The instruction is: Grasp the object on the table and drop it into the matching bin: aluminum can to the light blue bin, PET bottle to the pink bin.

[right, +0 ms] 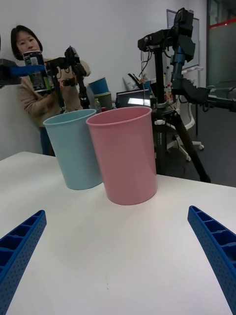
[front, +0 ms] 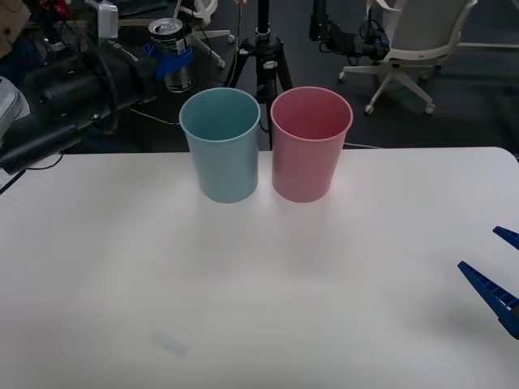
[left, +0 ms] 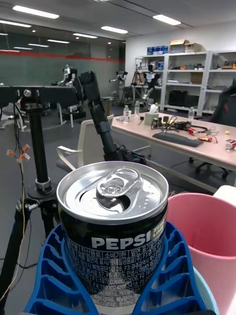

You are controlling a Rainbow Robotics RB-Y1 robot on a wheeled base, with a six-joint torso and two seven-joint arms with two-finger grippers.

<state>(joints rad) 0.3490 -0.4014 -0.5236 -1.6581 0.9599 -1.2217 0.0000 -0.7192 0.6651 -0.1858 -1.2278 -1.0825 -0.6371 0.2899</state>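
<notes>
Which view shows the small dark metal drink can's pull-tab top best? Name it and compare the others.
The left wrist view: the small dark metal drink can, clamped in the left gripper, shows its pull-tab top close up. The front view shows the can small, behind the light blue plastic bin. The right wrist view shows its side.

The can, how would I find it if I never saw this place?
Start at the big white table and find the tall light blue plastic bin beside the pink plastic bin. Look above and behind the blue one: the left gripper, with blue ribbed fingers, holds a small dark Pepsi can with a shiny silver pull-tab top, the only thing held in the air.
</notes>
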